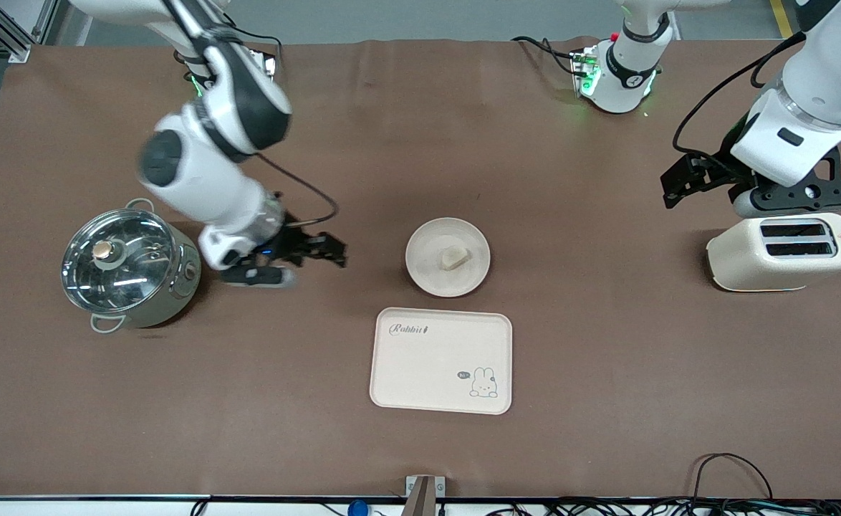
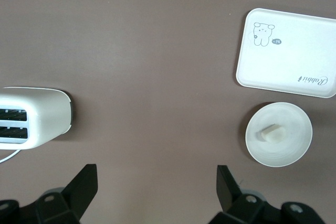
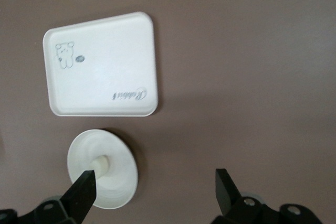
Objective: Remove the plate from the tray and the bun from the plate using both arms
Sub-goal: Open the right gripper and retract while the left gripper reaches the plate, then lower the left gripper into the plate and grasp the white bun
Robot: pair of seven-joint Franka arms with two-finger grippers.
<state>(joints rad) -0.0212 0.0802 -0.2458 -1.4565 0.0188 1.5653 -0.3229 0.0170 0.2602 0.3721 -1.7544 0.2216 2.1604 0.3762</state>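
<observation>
The round cream plate (image 1: 428, 271) sits on the brown table, farther from the front camera than the tray. The small pale bun (image 1: 455, 258) lies on it. The plate (image 2: 291, 145) and bun (image 2: 272, 133) also show in the left wrist view, and the plate (image 3: 121, 179) and bun (image 3: 102, 165) show in the right wrist view. My right gripper (image 1: 329, 251) is open and empty, between the pot and the plate, beside the plate (image 3: 155, 190). My left gripper (image 1: 678, 185) (image 2: 156, 187) is open and empty, up near the toaster.
A rectangular cream tray with a rabbit drawing (image 1: 440, 360) lies nearer the front camera than the plate. A steel pot with a glass lid (image 1: 128, 266) stands at the right arm's end. A cream toaster (image 1: 782, 251) stands at the left arm's end.
</observation>
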